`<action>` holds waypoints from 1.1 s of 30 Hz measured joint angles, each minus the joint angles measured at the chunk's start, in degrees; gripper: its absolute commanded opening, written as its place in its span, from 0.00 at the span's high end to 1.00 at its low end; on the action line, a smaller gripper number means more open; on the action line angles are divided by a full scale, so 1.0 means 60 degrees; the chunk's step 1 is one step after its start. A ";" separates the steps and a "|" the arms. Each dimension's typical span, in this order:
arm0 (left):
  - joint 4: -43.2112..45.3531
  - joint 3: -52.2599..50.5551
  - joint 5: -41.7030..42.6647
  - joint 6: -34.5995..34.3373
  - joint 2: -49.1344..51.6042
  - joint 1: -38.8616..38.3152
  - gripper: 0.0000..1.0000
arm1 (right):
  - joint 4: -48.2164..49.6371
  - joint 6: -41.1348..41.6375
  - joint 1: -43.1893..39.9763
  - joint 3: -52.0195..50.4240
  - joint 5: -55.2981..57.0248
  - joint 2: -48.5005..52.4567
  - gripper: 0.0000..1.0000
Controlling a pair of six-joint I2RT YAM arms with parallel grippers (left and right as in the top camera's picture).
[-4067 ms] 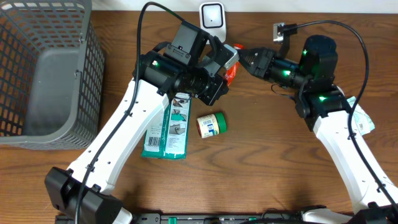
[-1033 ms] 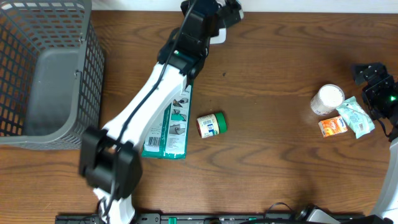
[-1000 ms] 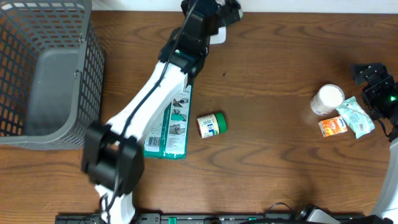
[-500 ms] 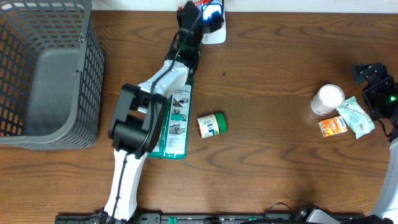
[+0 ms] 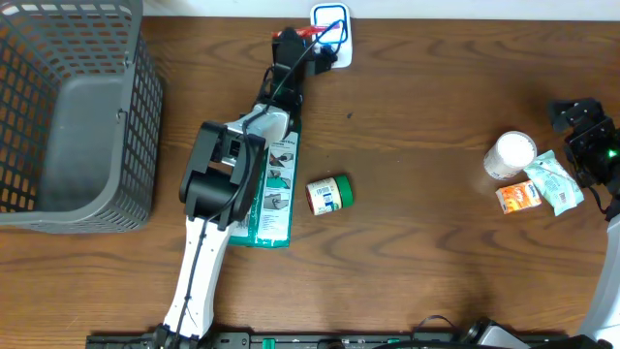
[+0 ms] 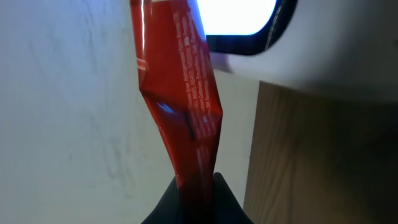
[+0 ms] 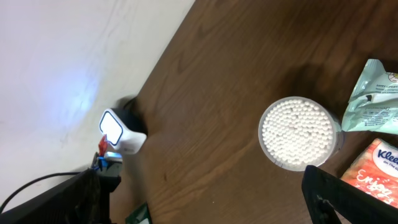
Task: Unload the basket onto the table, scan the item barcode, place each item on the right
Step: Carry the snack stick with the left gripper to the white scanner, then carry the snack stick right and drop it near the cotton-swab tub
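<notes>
Our left gripper [image 6: 196, 186] pinches a red packet [image 6: 183, 93] at the lit scanner [image 6: 249, 25], so we judge the scan underway; our right gripper [image 5: 579, 116] hangs spread, empty.

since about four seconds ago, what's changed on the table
The left gripper, shut on the red packet, carried it to the scanner, now lit blue. The right gripper, open, withdrew to the right side. Green jar, teal package and basket stayed put.
</notes>
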 measured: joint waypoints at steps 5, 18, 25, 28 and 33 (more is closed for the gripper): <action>0.0007 0.0000 0.0382 0.0025 0.0000 0.0025 0.93 | 0.0000 0.0000 0.0000 0.0000 0.0000 0.0000 0.01; -0.0004 0.0000 0.1005 0.0025 0.0004 0.0153 0.93 | 0.0000 0.0000 0.0000 0.0000 0.0000 0.0000 0.01; -0.0011 0.0011 0.1031 -0.0291 0.0004 0.0211 0.93 | 0.0000 0.0000 0.0000 0.0000 0.0000 0.0000 0.01; -0.0055 0.0215 0.0965 -0.0809 0.0004 0.0204 0.93 | 0.0000 0.0000 0.0000 0.0000 0.0000 0.0000 0.01; -0.2047 0.1107 0.0769 -0.2306 -0.0291 0.0120 0.93 | 0.0000 -0.0004 0.0000 0.0000 0.0000 0.0000 0.01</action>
